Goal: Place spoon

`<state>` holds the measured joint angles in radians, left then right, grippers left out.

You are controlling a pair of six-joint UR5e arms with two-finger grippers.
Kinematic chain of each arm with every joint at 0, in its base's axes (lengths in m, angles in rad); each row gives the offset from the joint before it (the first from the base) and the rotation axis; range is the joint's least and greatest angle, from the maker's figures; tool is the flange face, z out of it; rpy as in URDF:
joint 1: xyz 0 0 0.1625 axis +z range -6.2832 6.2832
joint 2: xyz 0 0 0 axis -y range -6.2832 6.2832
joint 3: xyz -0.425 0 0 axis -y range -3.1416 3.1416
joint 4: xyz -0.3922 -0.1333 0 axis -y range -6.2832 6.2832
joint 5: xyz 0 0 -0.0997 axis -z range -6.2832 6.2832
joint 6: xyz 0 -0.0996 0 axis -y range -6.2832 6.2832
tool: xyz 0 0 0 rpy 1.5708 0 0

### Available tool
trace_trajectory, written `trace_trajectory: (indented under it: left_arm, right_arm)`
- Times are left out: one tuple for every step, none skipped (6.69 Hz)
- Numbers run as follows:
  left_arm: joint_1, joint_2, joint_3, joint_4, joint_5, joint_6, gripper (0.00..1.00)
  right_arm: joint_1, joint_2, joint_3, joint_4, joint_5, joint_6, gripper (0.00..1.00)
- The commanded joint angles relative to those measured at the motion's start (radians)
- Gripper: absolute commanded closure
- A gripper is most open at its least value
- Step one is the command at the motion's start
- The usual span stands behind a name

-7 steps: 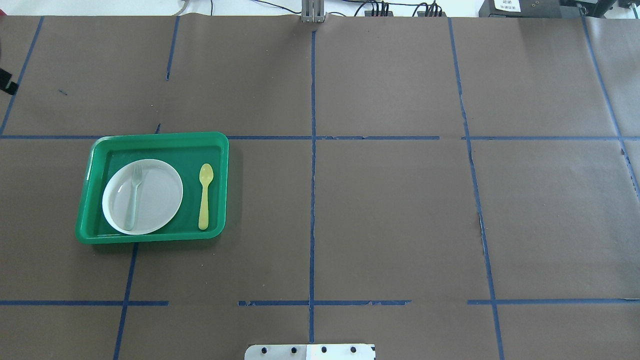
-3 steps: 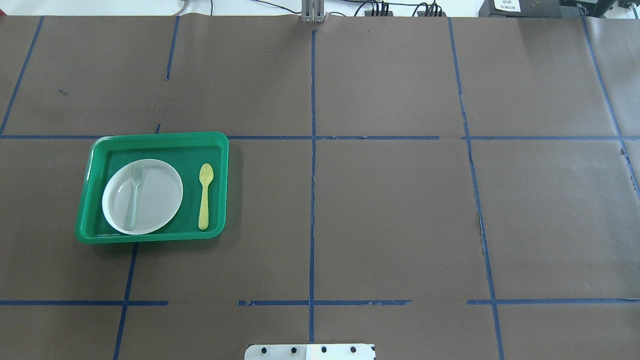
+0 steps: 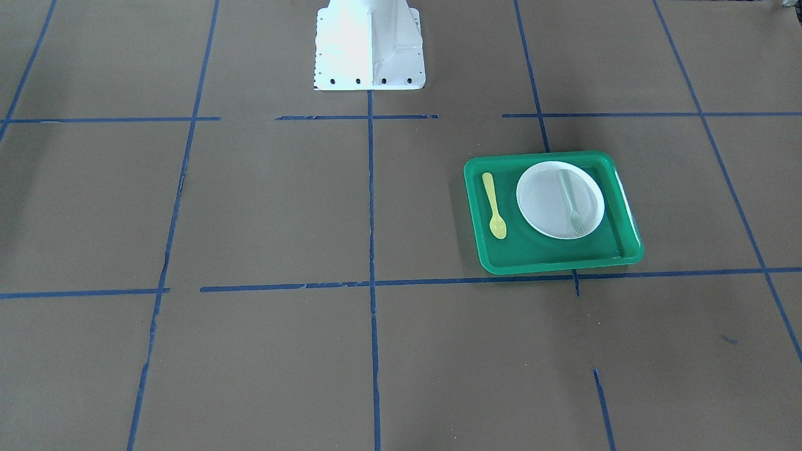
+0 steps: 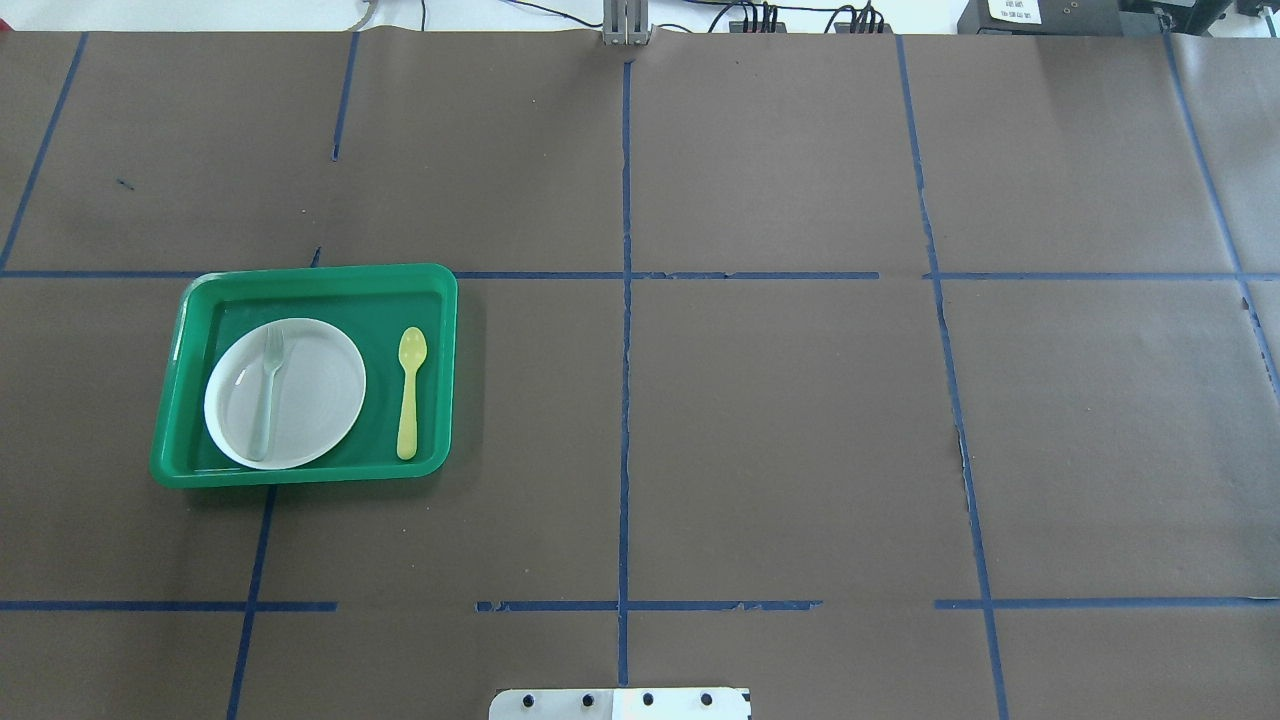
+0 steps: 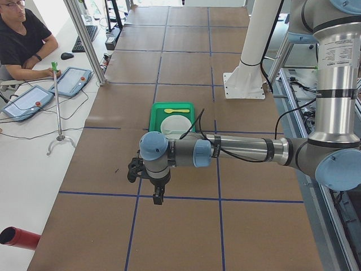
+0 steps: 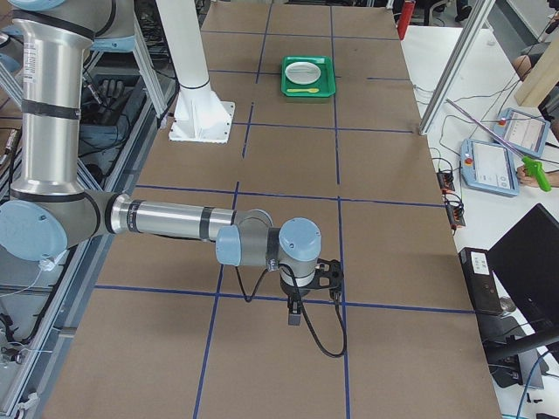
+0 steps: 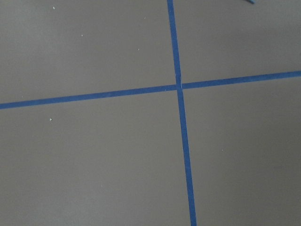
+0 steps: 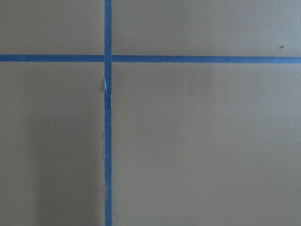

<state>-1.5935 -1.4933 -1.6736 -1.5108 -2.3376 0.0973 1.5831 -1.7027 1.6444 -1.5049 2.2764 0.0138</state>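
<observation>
Overhead view, left-centre of frame: green tray (image 4: 320, 271) sat flat on the brown table (image 4: 780, 420). White plate (image 4: 315, 400) lay in the tray's left part, with the pale fork (image 4: 267, 395) lying across it, tines toward the top of frame. The spoon (image 4: 410, 392) lay on the tray floor just right of the plate, apart from it, bowl toward the top of frame, handle straight down. In the front-facing view the same spoon (image 3: 494, 205) sat at the tray's left side, bowl toward the bottom of frame. Nothing gripped it.

I saw no arm in the overhead or front-facing views. In the left side view the left arm (image 5: 242, 149) ran level from the right edge to frame centre, wrist bent down and the left gripper (image 5: 158, 196) pointing at the table near a blue tape line (image 5: 180, 197), well short of the tray. In the right side view the right arm (image 6: 166, 218) ran level from the left edge to centre, with the right gripper (image 6: 295, 312) pointing down, the tray far off at top centre.

I couldn't tell whether either claw was spread or pressed together. Both wrist cameras showed only table and tape crossings.
</observation>
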Motion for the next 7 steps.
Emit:
trace_trajectory:
  left_arm:
    - [0.003, 0.016, 0.061, -0.037, -0.008, -0.001, 0.00]
    - [0.003, 0.013, 0.072, -0.060, -0.008, -0.010, 0.00]
    - [0.003, 0.013, 0.071, -0.062, -0.008, -0.010, 0.00]
    - [0.003, 0.013, 0.069, -0.062, -0.008, -0.007, 0.00]
    - [0.003, 0.013, 0.068, -0.062, -0.008, -0.005, 0.00]
    - [0.003, 0.013, 0.071, -0.062, -0.008, -0.002, 0.00]
    - [0.003, 0.013, 0.071, -0.063, -0.006, 0.001, 0.00]
  right_arm:
    - [0.000, 0.000, 0.000, 0.000, 0.000, -0.002, 0.00]
    - [0.000, 0.000, 0.000, 0.000, 0.000, 0.000, 0.00]
    - [0.000, 0.000, 0.000, 0.000, 0.000, 0.000, 0.00]
    - [0.000, 0.000, 0.000, 0.000, 0.000, 0.000, 0.00]
    - [0.000, 0.000, 0.000, 0.000, 0.000, -0.002, 0.00]
    - [0.000, 0.000, 0.000, 0.000, 0.000, 0.000, 0.00]
    - [0.000, 0.000, 0.000, 0.000, 0.000, 0.000, 0.00]
